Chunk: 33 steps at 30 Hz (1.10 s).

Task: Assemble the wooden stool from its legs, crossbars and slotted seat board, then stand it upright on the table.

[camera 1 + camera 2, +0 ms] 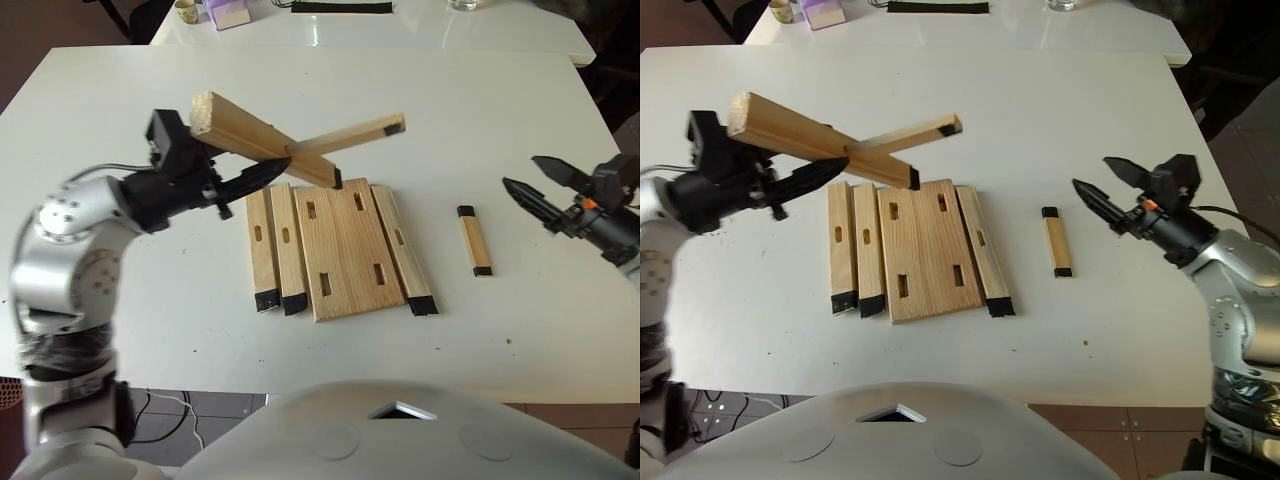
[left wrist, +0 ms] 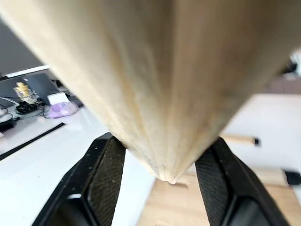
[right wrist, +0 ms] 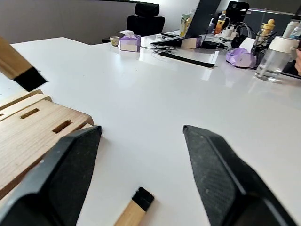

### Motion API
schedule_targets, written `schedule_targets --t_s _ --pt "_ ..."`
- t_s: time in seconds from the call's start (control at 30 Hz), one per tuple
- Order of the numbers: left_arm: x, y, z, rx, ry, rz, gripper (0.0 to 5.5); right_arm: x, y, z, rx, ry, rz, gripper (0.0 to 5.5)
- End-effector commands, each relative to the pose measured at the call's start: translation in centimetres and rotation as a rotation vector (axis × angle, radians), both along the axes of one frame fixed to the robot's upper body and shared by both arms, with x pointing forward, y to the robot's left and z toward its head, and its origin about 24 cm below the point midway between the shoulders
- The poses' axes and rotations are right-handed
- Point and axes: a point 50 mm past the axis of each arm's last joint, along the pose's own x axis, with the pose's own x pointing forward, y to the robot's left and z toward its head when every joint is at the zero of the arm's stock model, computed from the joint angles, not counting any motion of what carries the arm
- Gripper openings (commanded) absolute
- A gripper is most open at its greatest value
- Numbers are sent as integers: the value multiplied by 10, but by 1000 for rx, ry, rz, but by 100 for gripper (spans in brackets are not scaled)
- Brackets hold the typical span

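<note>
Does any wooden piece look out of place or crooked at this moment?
One short crossbar lies alone, right of the seat board and the legs flanking it. The left pincer holds two crossed bars tilted in the air. Nothing looks broken.

Crossed legs (image 1: 285, 145) overhang the seat board (image 1: 345, 255); open table (image 1: 440, 180) separates it from the crossbar (image 1: 474, 241).

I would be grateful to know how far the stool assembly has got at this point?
Early stage. Done: one crossbar looks fitted into a leg. In hand: the left gripper is shut on that leg, holding the pair above the table. Still to do: three legs and the seat board lie flat, a short crossbar lies apart near the open right gripper; nothing stands upright yet.
</note>
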Motion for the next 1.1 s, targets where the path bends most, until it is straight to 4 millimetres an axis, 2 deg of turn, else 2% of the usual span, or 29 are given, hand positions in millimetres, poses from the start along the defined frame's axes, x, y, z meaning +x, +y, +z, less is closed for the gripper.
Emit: schedule_targets --t_s 0.03,0.17,0.3,0.43,0.6,1.1 --pt "-9 11 24 67 136 6 214 -23 -9 2 -45 3 -85 318" --pt "-25 6 22 54 340 -55 214 -45 -1 -5 -36 8 -142 318" --pt "-29 -2 18 7 462 -97 214 -51 10 -15 -27 6 -182 318" --pt "-35 -3 4 82 490 -97 214 -50 19 -15 -32 -17 -191 318" --pt "-42 -5 -9 142 474 -109 214 -49 21 -18 -72 -23 -192 318" --pt "-43 -13 -24 114 495 -82 214 -43 27 -24 -116 -18 -154 318"
